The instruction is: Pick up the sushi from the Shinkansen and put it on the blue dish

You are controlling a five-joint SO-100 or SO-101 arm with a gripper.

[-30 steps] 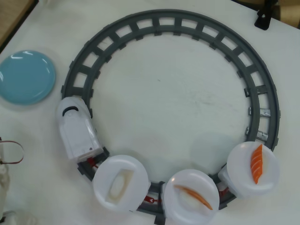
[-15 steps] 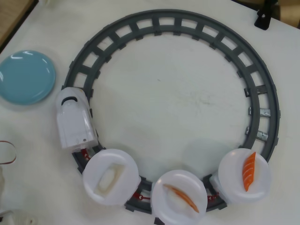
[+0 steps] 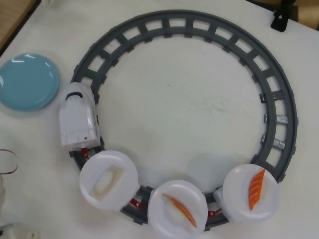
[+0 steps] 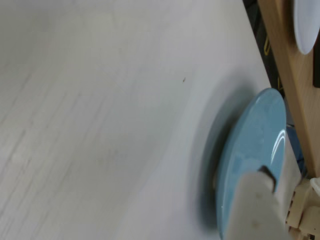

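Note:
In the overhead view the white Shinkansen stands on the left of the grey ring track, nose toward the top. It pulls three round white plates. The first plate holds the pale sushi. The other two plates carry orange salmon pieces. The blue dish lies at the far left, beside the track and empty. The gripper does not show in the overhead view. In the wrist view one pale finger shows at the bottom edge in front of the blue dish; the other finger is hidden.
A red cable loop and pale parts sit at the overhead view's lower left edge. A black clamp is at the top right. In the wrist view a wooden edge runs past the dish.

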